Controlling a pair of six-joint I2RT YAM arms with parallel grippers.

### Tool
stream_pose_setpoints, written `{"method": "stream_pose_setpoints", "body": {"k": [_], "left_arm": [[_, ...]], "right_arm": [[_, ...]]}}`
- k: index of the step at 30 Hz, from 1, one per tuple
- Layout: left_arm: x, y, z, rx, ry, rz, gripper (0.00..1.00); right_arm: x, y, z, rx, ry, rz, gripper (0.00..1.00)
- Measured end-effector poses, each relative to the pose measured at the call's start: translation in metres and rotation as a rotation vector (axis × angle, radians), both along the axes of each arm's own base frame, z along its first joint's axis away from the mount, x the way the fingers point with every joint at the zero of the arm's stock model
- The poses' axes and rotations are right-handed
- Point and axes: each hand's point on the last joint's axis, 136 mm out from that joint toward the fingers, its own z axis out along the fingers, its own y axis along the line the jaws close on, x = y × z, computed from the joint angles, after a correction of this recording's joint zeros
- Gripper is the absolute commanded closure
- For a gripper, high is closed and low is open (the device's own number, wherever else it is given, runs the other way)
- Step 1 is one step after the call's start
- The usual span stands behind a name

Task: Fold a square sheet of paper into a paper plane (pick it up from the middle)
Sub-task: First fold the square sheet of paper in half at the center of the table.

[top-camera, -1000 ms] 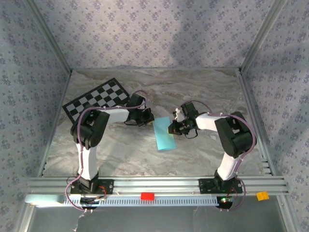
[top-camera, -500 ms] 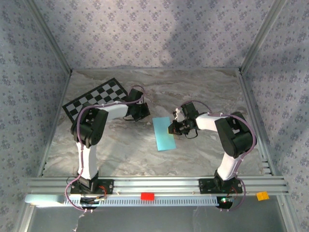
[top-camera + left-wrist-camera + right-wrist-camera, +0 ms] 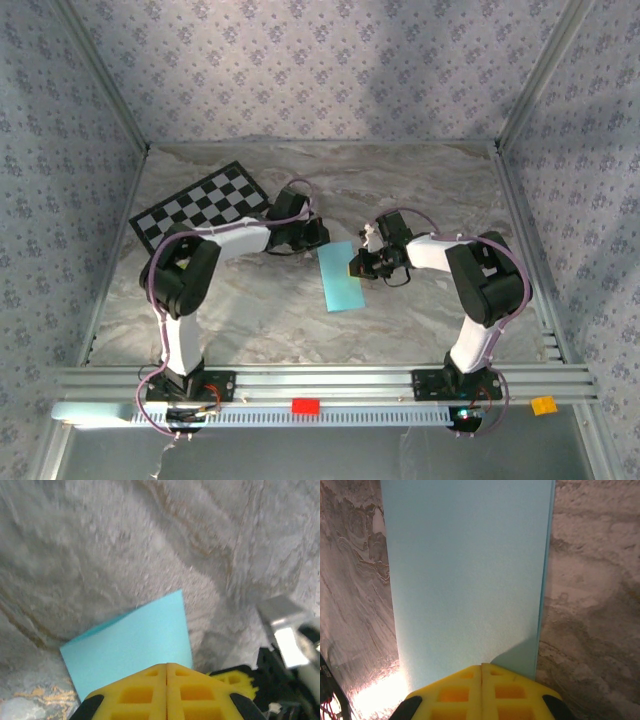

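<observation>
Paper [image 3: 340, 277]: light sky-blue sheet, lying flat as a narrow upright rectangle near the middle of the table [image 3: 430, 190], its long sides tilted slightly; in the right wrist view [image 3: 467, 575] a second layer edge shows just inside the right side, so it lies doubled. Right gripper [image 3: 355, 267]: at the sheet's right long edge, yellow fingers pressed together [image 3: 481, 666], tip over the near edge of the blue surface; whether it bears down on the sheet cannot be told. Left gripper [image 3: 315, 235]: just beside the sheet's far left corner, fingers pressed together [image 3: 166, 666], nothing between them, with the sheet [image 3: 135, 645] just beyond the tips. Card [image 3: 200, 205]: black-and-white checkerboard, flat at the far left of the table, well apart from the sheet. Table: grey marbled surface.
</observation>
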Motion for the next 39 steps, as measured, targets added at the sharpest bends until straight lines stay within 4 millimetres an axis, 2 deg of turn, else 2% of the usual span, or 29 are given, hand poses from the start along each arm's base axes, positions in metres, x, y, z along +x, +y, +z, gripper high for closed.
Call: {"method": "stream_pose_setpoints", "body": {"k": [5, 6, 21, 30, 39], "left_arm": [[-0.011, 0.004, -0.039, 0.033, 0.073, -0.019, 0.94], [-0.011, 0.004, -0.041, 0.026, 0.074, -0.019, 0.94], [0.001, 0.013, -0.041, 0.0, 0.104, 0.094, 0.94], [0.036, 0.041, -0.039, 0.041, 0.061, 0.212, 0.92], [0.037, 0.041, -0.039, 0.056, 0.068, 0.216, 0.9]], "right_arm": [[0.0, 0.0, 0.0, 0.0, 0.0, 0.0, 1.0], [0.0, 0.0, 0.0, 0.0, 0.0, 0.0, 1.0], [0.0, -0.001, 0.0, 0.0, -0.003, -0.002, 1.0], [0.0, -0.001, 0.0, 0.0, -0.003, -0.002, 1.0], [0.0, -0.001, 0.0, 0.0, -0.003, -0.002, 1.0]]}}
